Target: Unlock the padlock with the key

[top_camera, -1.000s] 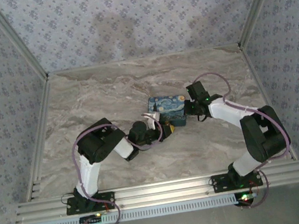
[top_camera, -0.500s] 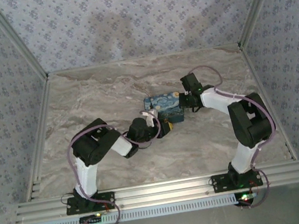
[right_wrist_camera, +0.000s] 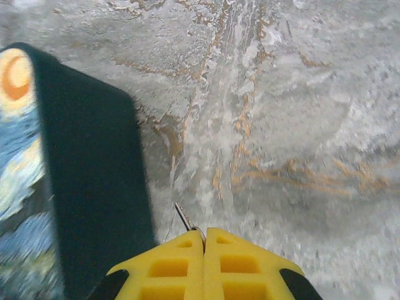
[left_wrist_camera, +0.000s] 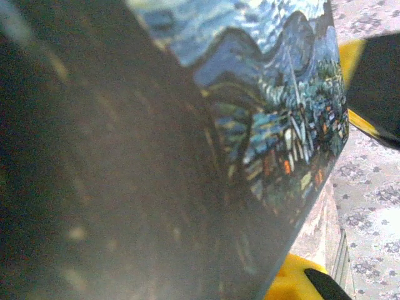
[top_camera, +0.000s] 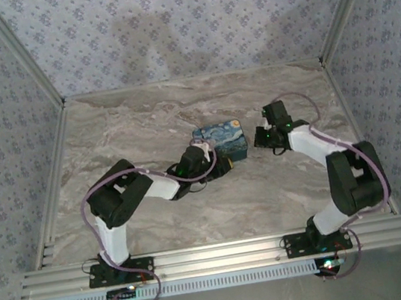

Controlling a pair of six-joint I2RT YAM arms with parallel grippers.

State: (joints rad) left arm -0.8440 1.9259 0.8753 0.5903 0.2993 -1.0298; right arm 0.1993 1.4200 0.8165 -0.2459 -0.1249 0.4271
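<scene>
So far: padlock not judged unlocked; key not yet brought to it.
Right end effector (right_wrist_camera: 204, 236): fingers pressed together, pinching a thin metal sliver, judged the key (right_wrist_camera: 183, 216); just beside box (top_camera: 221, 139), apart.
Left end effector (top_camera: 208, 162): fingers mostly closed at box corner; grip cannot be told.
Padlock position: hidden or too small to place.
Views: right wrist resolves the key tip; top external gives the 2 arms flanking the box.

Starry-painting box (top_camera: 220, 141) on marble table (top_camera: 143, 121)
</scene>
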